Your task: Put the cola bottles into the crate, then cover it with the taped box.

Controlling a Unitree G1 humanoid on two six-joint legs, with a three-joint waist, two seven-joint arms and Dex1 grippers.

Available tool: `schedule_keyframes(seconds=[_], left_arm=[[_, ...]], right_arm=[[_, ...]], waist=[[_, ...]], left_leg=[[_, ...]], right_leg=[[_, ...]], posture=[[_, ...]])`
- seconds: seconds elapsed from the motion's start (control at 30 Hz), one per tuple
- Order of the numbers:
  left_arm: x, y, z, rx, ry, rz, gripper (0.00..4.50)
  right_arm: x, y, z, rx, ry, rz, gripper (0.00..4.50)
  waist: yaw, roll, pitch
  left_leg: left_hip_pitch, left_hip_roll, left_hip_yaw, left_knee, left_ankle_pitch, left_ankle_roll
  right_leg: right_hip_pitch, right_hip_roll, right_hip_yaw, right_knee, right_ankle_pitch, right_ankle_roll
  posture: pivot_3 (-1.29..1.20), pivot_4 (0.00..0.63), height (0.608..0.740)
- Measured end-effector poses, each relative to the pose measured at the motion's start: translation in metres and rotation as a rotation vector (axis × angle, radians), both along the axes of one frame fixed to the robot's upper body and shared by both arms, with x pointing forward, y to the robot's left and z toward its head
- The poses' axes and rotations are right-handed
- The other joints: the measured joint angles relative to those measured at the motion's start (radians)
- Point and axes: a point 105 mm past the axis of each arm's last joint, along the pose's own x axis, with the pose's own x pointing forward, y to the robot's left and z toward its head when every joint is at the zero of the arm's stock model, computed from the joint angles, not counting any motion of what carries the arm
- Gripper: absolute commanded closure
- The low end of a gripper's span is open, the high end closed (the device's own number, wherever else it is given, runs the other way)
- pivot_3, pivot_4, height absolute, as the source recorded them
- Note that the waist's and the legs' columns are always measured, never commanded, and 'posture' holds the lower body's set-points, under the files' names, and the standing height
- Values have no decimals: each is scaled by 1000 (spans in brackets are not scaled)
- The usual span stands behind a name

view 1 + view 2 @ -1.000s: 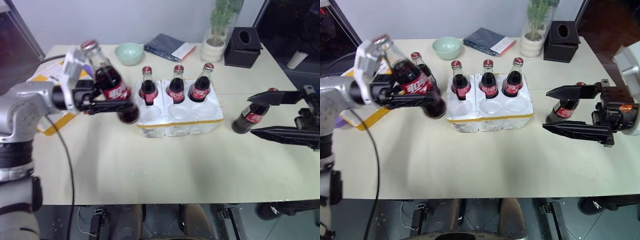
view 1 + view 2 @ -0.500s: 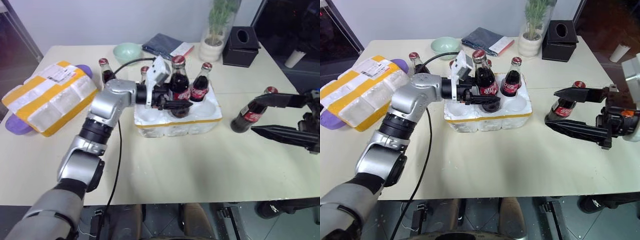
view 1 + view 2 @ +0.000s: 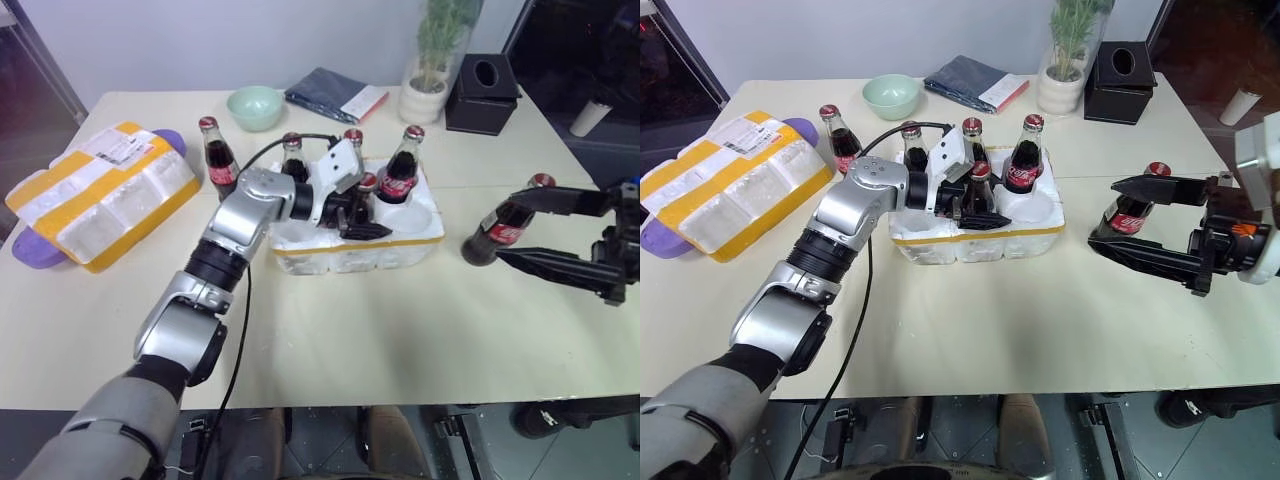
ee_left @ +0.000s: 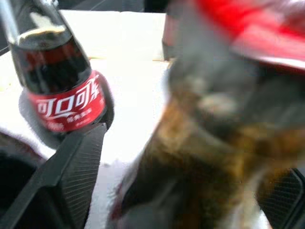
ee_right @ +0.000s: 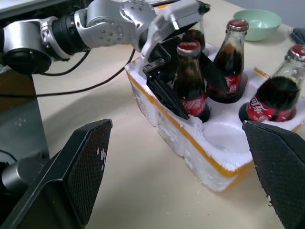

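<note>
White foam crate (image 3: 352, 250) sits near the table's centre, toward the far edge; four cola bottles (image 5: 189, 78) now stand in its wells, three in the far row and one in the near middle well. A second ago the left gripper (image 3: 362, 212) carried that fourth bottle in the air; it has since lowered it into the well, and its fingers (image 5: 164, 91) have spread and stand apart on either side of the bottle; judged released. Two wells remain empty. One bottle (image 3: 217, 158) stands on the table beside the crate's left end; another (image 3: 503, 228) stands toward the right edge, below the spread fingers of the right gripper (image 3: 545, 232), not clamped. Taped box (image 3: 95, 192) lies near the left edge; covering is not yet begun.
</note>
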Motion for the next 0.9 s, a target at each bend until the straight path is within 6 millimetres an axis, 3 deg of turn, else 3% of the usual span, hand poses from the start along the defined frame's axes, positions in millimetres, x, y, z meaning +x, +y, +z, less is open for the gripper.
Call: schedule_keyframes(seconds=[0.07, 0.17, 0.3, 0.37, 0.4, 0.47, 0.57, 0.67, 0.77, 0.9], left_arm=[[-2, 8, 6, -13, 8, 14, 31], [-18, 36, 32, -97, 44, 7, 31], [-64, 101, 65, -155, 70, 6, 31], [-75, 110, 75, -172, 62, 5, 31], [-81, 110, 77, -175, 59, -6, 31], [-90, 137, 61, -122, 101, 99, 31], [-65, 187, 41, -100, 119, 465, 31], [-33, 219, 33, -105, 43, 769, 31], [-15, 233, 21, -122, 15, 923, 31], [5, 221, 9, -138, 5, 942, 31]], right_arm=[[2, 0, -1, -9, 0, 4, 0], [5, 0, -1, -12, -7, 9, 0], [10, 3, -4, -11, 3, 30, 0], [11, 1, -5, -5, 12, 25, 0], [12, 2, -4, -8, 10, 30, 0], [12, 7, -3, -14, -1, 59, 0], [17, 3, -4, -3, 7, 49, 0], [20, 8, -2, -9, -2, 73, 0], [22, 11, 0, -12, -10, 84, 0], [23, 11, 3, -6, -19, 86, 0]], waist=[[-1, 0, 0], [-7, 0, 0], [-21, 1, 0], [-7, 1, 0], [3, 1, 0], [-3, 1, 0], [-1, 1, 0], [12, 1, 0], [17, 1, 0], [26, 1, 0]], left_leg=[[0, 0, 0, 0, 0, 0], [0, 0, 0, -1, 0, 0], [1, 1, -1, -2, 0, 0], [1, 0, -2, -1, 0, 0], [1, 0, -2, 1, 0, 0], [1, 0, -1, 1, 0, 0], [2, 0, -1, 0, 0, 0], [2, 0, -2, 2, 0, 0], [1, 0, -2, 1, 0, 0], [0, 0, -2, 0, 0, 0]], right_leg=[[0, 0, 0, 0, 0, 0], [-1, 0, 0, 1, 0, 0], [-1, 1, 0, 2, 0, 0], [1, 0, 0, 1, 0, 0], [3, 0, -1, 0, -1, 0], [3, 0, 0, -1, -1, 0], [2, 0, 0, 1, -1, 0], [3, 0, -1, -1, -1, -1], [3, 0, -1, -1, 0, 0], [2, 0, -1, 0, 0, 0]], posture=[[0, 150, 740], [0, 150, 740], [0, 150, 740], [0, 150, 740], [0, 150, 740], [0, 150, 740], [0, 150, 740], [0, 150, 740], [0, 150, 740], [0, 150, 740]])
